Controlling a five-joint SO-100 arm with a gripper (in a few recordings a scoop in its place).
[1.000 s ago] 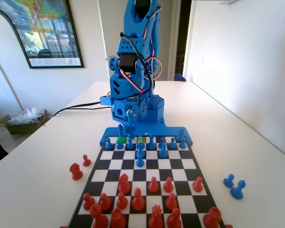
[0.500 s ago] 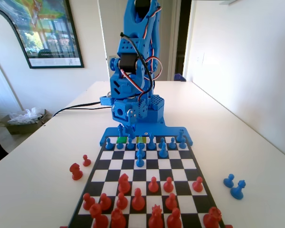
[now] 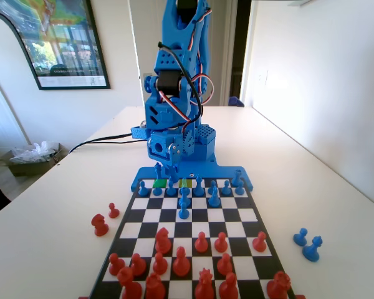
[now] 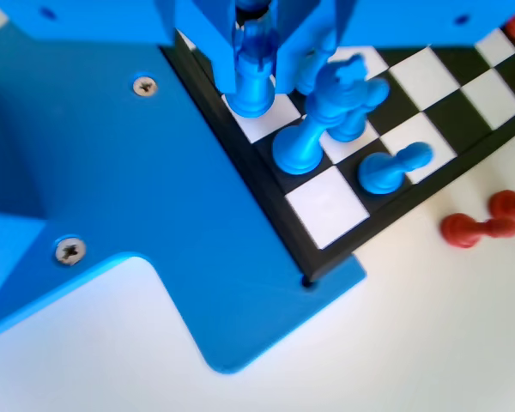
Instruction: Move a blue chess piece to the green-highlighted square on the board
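Note:
My gripper [image 3: 164,169] hangs low over the board's [image 3: 234,215] far row, just above the white square to the right of the green-highlighted one. In the wrist view the gripper [image 4: 256,84] has its jaws close on either side of the slender blue chess piece [image 4: 254,99], shut on it. The piece stands upright with its base at a white square by the board's [image 4: 326,206] edge; I cannot tell whether it touches. The paler yellow-green square [image 3: 186,183] lies two squares to the right of the green one in the fixed view.
Other blue pieces [image 4: 305,142] and a pawn [image 4: 393,167] crowd right beside the held piece. Red pieces [image 3: 181,261] fill the near rows. Two red pieces [image 3: 101,224] lie off the board at left, two blue ones [image 3: 306,244] at right.
Almost nothing has moved: the arm's upper part has edged very slightly, and the gripper stays low over the far row.

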